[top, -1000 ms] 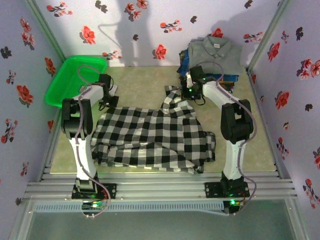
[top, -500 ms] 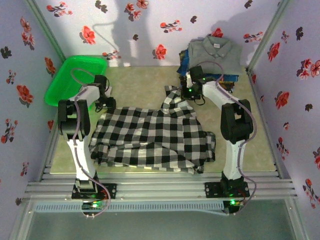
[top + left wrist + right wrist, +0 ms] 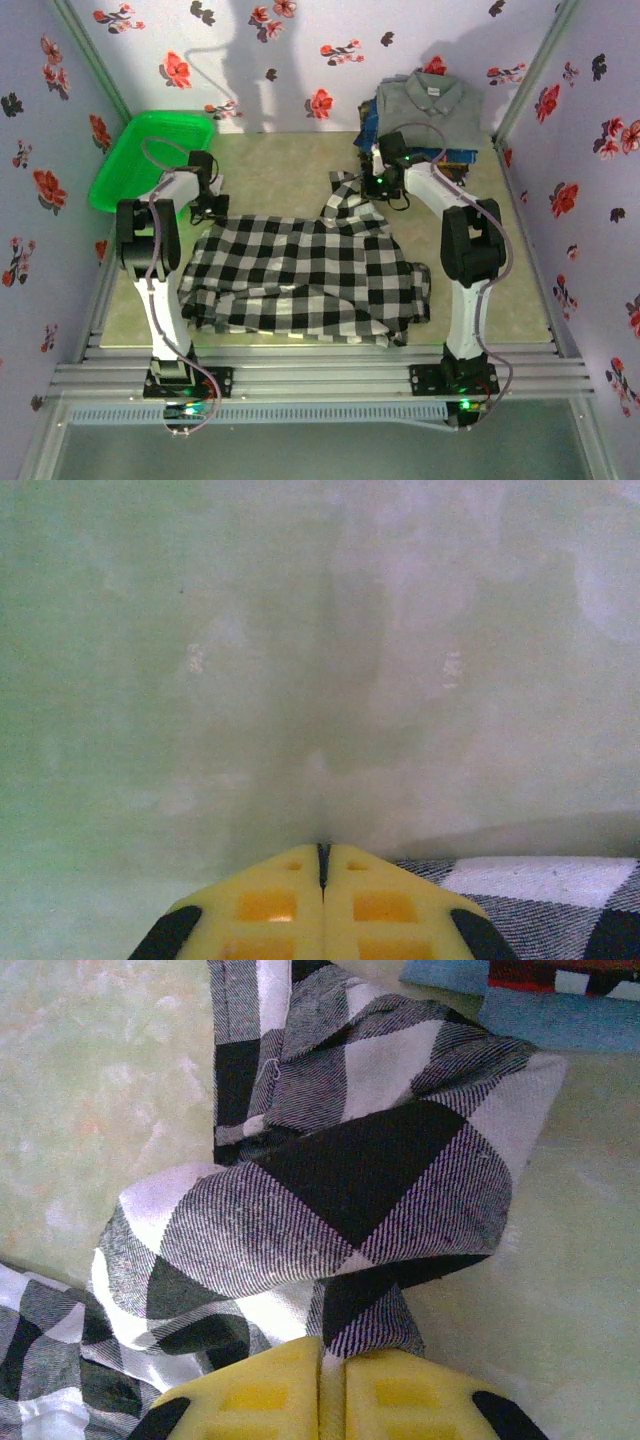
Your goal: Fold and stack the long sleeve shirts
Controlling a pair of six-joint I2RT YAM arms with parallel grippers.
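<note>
A black-and-white checked shirt (image 3: 300, 275) lies spread across the middle of the table, with a twisted part (image 3: 347, 195) reaching toward the back. My right gripper (image 3: 373, 187) is slightly open at that part. In the right wrist view the checked cloth (image 3: 380, 1160) is at the yellow fingertips of the right gripper (image 3: 333, 1355). My left gripper (image 3: 212, 209) sits low at the shirt's back left corner. Its jaws are shut in the left wrist view (image 3: 323, 848), with nothing seen between them and checked cloth (image 3: 530, 885) just to their right. A folded grey shirt (image 3: 430, 100) tops a stack of blue ones (image 3: 466, 155).
A green plastic basket (image 3: 150, 150) stands at the back left, close behind the left arm. Flowered walls close in the table on three sides. The stack's blue cloth (image 3: 560, 1010) lies just beyond the twisted part. Bare tabletop (image 3: 280, 165) runs between basket and stack.
The left arm swung its elbow a little leftward and its gripper shifted slightly at the shirt's back left corner, then held still. The right arm and the shirt have hardly moved.
</note>
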